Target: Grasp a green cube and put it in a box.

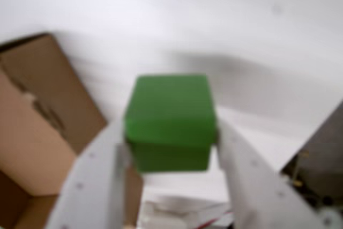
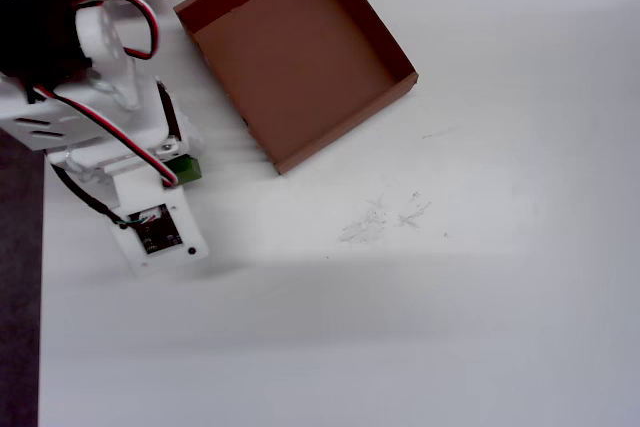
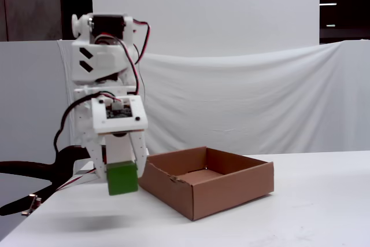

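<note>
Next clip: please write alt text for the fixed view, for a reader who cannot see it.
A white robot arm holds the green cube between its fingers, lifted clear of the white table. The open reddish-brown cardboard box sits just to the right, empty as far as this angle shows. White cloth hangs behind.

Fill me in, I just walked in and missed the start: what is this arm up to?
The white arm's end effector is clamped on the green cube and holds it in the air above the white table, just beside the box. In the fixed view the cube hangs off the box's left corner, not over its opening. The overhead view shows the box with nothing in it, so the drop is not yet done.
</note>
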### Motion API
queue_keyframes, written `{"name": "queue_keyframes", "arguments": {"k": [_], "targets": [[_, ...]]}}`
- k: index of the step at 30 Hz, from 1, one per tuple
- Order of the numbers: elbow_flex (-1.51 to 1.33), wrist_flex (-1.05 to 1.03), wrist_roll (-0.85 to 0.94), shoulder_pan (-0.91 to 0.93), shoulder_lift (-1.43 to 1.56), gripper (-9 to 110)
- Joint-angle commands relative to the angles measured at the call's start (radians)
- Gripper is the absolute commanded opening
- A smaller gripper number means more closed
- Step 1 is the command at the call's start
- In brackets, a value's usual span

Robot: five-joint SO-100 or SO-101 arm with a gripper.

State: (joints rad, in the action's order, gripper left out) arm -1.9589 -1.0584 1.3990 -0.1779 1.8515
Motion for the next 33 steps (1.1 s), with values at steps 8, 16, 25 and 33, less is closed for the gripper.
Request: {"name": "queue_keyframes", "arguments": {"k": [8, 16, 25, 33], "targets": [[-0.008, -0.202, -0.037, -0.23, 0.296, 13], [-0.143, -0.163, -0.038, -0.411, 0.316, 13], [-0.169, -0.1, -0.04, -0.522, 0.239, 13], [-0.173, -0.055, -0.038, -0.58, 0.146, 13]]}}
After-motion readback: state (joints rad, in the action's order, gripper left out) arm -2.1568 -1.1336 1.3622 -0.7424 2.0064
